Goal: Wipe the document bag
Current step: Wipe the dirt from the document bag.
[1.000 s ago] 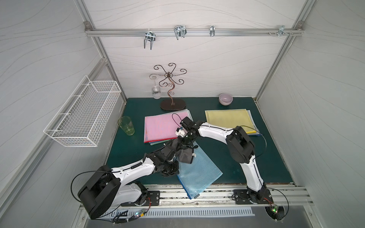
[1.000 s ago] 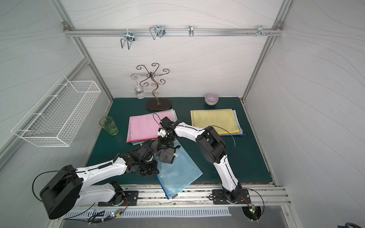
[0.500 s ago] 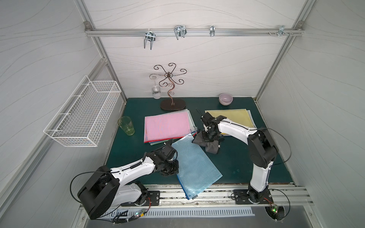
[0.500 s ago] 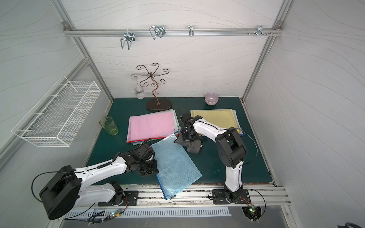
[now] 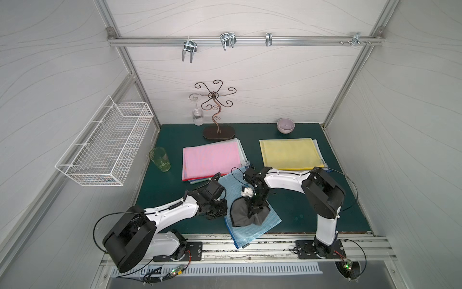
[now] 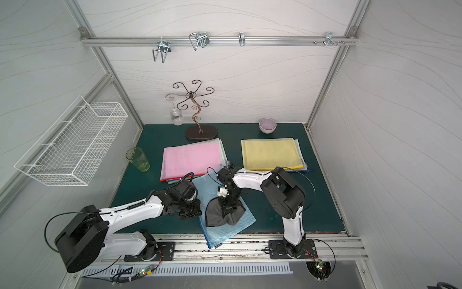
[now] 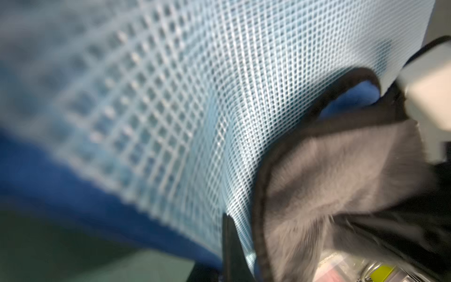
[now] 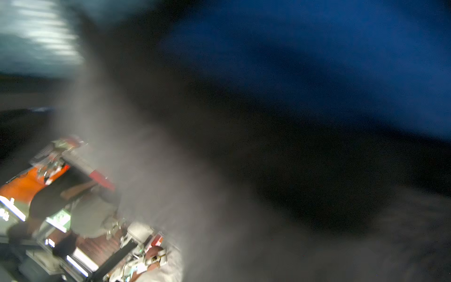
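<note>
Blue document bag (image 5: 246,236) lies askew at the worktop (image 5: 305,212) front, one corner overhanging. Right gripper (image 5: 254,212) is clamped on a grey cloth (image 5: 240,217) resting on the bag. Left gripper (image 5: 217,212) is closed at the bag's left edge; grip on it unconfirmed.

Blur smears the right wrist view; mostly grey cloth (image 8: 170,183) reads. In both top views, the left gripper (image 5: 223,212) hides its fingertips beneath itself, the right gripper (image 5: 253,212) within cloth.
</note>
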{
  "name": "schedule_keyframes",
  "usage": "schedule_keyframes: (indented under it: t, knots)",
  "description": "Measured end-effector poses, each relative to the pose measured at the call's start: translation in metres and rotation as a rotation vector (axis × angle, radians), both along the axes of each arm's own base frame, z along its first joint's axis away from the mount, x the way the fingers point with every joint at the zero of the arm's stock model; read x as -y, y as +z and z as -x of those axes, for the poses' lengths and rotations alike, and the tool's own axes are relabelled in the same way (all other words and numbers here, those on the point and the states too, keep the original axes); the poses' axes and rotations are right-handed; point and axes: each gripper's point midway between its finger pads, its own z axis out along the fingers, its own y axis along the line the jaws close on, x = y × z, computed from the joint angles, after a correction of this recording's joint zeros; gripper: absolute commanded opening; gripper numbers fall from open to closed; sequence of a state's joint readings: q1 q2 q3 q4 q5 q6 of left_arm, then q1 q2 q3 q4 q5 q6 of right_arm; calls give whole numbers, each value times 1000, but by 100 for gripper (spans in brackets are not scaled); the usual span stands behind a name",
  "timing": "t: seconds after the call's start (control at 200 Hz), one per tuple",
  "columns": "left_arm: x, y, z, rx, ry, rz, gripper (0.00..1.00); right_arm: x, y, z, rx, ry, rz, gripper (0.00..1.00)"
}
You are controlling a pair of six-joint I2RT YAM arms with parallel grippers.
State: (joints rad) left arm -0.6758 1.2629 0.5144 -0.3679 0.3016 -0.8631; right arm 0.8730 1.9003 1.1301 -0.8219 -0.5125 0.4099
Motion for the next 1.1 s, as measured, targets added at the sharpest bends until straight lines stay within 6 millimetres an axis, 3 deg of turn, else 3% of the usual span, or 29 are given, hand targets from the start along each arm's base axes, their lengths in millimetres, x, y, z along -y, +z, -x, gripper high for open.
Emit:
schedule_keyframes:
  t: [0.075,0.185,0.25,0.31,0.375,0.44,0.53,0.59,0.675,0.78,0.88,0.996,1.041,1.101]
  knots:
    - [1,1,-4,8,12,12,0,27,0,-13,30,-69,66,0]
    - [-2,1,-8,19,30,17,0,89,16,-50,223,-174,240,0]
    - [-5,0,-8,23,39,12,0,102,34,-59,299,-189,257,0]
    - [-6,0,-9,24,42,10,0,90,49,-56,331,-146,215,0]
    - [-6,0,-9,25,43,10,0,58,61,-40,305,-50,113,0]
    - [-6,0,-9,24,44,8,0,25,63,-16,239,49,18,0]
    - [-6,0,-9,25,46,7,0,-7,57,17,125,136,-83,0]
    - [-6,0,-10,26,47,7,0,-17,51,29,58,150,-114,0]
    - [-7,0,-10,29,51,6,0,-18,38,31,2,125,-119,0]
    - [-7,6,-14,50,60,18,0,5,14,14,-12,25,-39,0]
    - [-9,14,-17,77,70,34,0,52,0,-21,-3,-175,65,0]
    - [-16,28,-19,111,85,33,0,112,15,-70,134,-405,154,0]
    - [-21,35,-20,125,94,21,0,123,28,-81,201,-435,171,0]
    - [-28,51,-22,154,102,1,0,124,46,-90,271,-441,157,0]
